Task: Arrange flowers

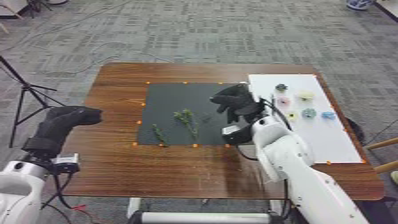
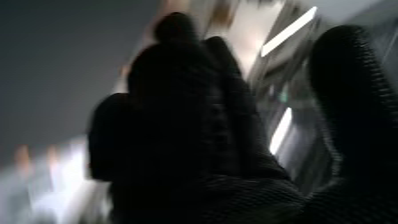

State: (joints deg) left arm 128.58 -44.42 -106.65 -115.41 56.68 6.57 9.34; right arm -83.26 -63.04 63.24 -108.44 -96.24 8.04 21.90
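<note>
Larger sprig (image 1: 185, 118) lengthwise, leafy end farthest

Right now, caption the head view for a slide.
Black-gloved right hand over a dark grey mat with green sprigs, beside a white sheet of multicoloured flowers.

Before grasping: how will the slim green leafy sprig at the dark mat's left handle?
The green sprig probably weighs little, being so slender. Lying flat on the dark mat, it may slide if nudged; its fine leaves could tear if pinched.
</note>
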